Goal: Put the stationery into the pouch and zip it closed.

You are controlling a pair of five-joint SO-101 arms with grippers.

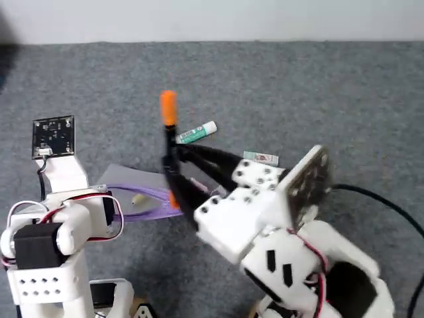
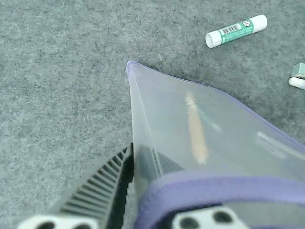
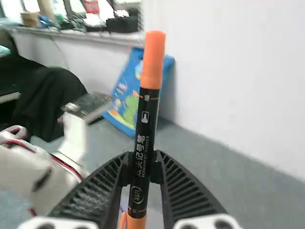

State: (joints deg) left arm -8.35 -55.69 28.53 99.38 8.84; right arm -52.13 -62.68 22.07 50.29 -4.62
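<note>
Right fingers (image 3: pixel 105 186) clenched on orange-capped marker (image 3: pixel 147 114). Left fingers (image 2: pixel 102 188) grasp rim of clear pouch (image 2: pixel 214 133). Glue stick (image 2: pixel 236 30) lies farther on worktop (image 1: pixel 298 79).

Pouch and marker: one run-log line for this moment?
left claw: shut on pouch edge | right claw: shut on marker, one end by pouch | in pouch: pencil-like stick | on table: glue stick

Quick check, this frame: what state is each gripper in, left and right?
Left gripper: closed on the edge of the pouch.
Right gripper: closed on the orange marker.
</note>
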